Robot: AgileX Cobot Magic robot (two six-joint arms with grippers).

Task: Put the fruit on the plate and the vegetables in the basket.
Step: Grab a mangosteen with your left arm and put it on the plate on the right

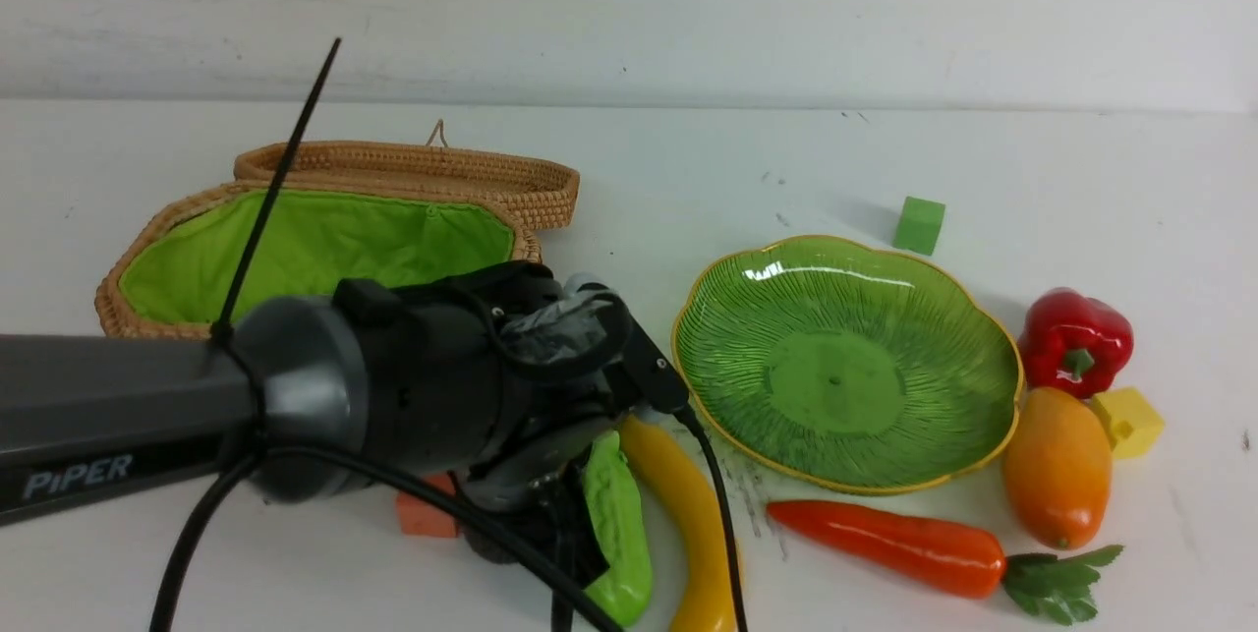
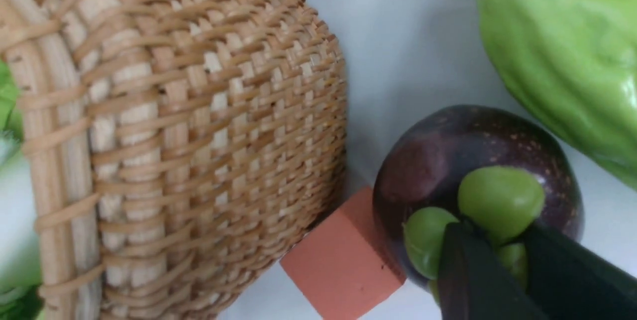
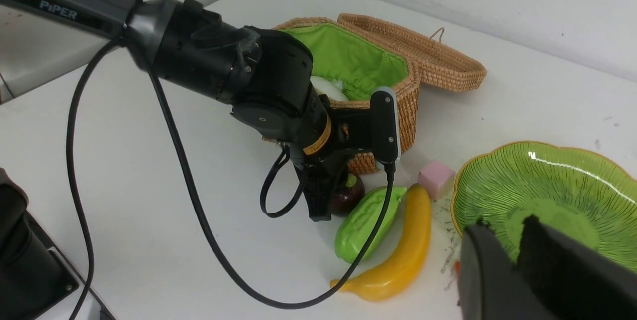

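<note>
Currently the left gripper [image 2: 494, 234] is seen pinched onto the green cap [image 2: 500, 198] of the mangosteen [image 2: 448, 156], with the black fingers closed over the cap lobes only and the purple body not gripped. The fruit is judged to be resting on the table [image 1: 688, 180]; a lift cannot be confirmed.

An orange cube [image 2: 343, 260] is found touching the mangosteen, tucked between it and the wall of the basket [image 2: 199, 111]. The cucumber [image 2: 562, 61] is laid just beside the fruit on the other side, and the banana [image 1: 688, 504] just past that. A black cable [image 1: 722, 514] from the wrist is draped across both.

A white radish [image 3: 326, 88] is noted inside the basket. The plate [image 1: 845, 367] is seen bare, beyond the banana. The carrot [image 1: 885, 534], mango [image 1: 1057, 465] and red pepper [image 1: 1076, 337] are placed along its near and right sides.

The right gripper [image 3: 517, 240] is held high and off to the side, fingers drawn nearly together, nothing between them.

Risks:
- The glossy cap could be lost from so small a pinch, and the round fruit would likely roll.
- The cube could be dragged along on lift-off.
- The cucumber or banana could be shoved by the cable in transit.
- The arms could be brought into contact above the plate.
</note>
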